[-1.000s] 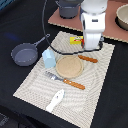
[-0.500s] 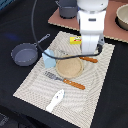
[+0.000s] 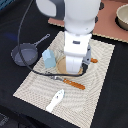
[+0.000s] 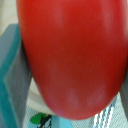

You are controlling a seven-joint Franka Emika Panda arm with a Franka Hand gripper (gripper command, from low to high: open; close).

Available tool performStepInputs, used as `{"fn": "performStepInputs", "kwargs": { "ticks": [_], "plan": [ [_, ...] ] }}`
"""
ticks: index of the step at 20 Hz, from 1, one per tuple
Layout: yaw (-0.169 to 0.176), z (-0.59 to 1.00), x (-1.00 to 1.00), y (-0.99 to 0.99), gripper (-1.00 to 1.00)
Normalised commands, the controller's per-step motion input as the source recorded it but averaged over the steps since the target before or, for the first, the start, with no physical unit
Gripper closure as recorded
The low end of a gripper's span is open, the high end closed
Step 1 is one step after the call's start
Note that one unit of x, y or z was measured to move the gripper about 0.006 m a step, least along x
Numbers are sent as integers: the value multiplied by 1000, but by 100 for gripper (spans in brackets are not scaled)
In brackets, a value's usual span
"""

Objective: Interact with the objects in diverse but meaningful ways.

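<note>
The arm has moved over the striped mat and now blocks most of the tan plate (image 3: 62, 66) in the exterior view; a second ago it hung slightly lower and further toward that view's right. In the wrist view the red tomato (image 4: 75, 55) fills nearly the whole picture, right up against the camera. The gripper (image 3: 74, 70) itself is hidden behind the arm's white body, so whether it is pinching the tomato or only hovering above it, I cannot tell, though the tomato sitting this close suggests it lies between the fingers. A teal edge at the wrist view's margin is part of a gripper finger; the light-blue cup (image 3: 49, 59) stands just beside the plate on the exterior view's left. The frying pan (image 3: 24, 53) rests further out that way, off the mat. The orange-handled fork (image 3: 70, 81) lies in front of the plate, and the white utensil (image 3: 55, 99) sits near the mat's front edge. This looks like a move to pick or place the tomato at the plate.
</note>
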Motion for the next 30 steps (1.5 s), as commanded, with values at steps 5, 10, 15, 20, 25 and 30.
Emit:
{"fn": "performStepInputs", "kwargs": {
  "ticks": [5,10,15,20,25,30],
  "plan": [
    [30,450,-21,47,-100],
    [43,997,-181,121,-100],
    [70,534,-563,54,-100],
    [26,-1,-974,21,-100],
    [0,-142,-1000,64,-100],
    [0,-170,-1000,111,-100]
  ]
}}
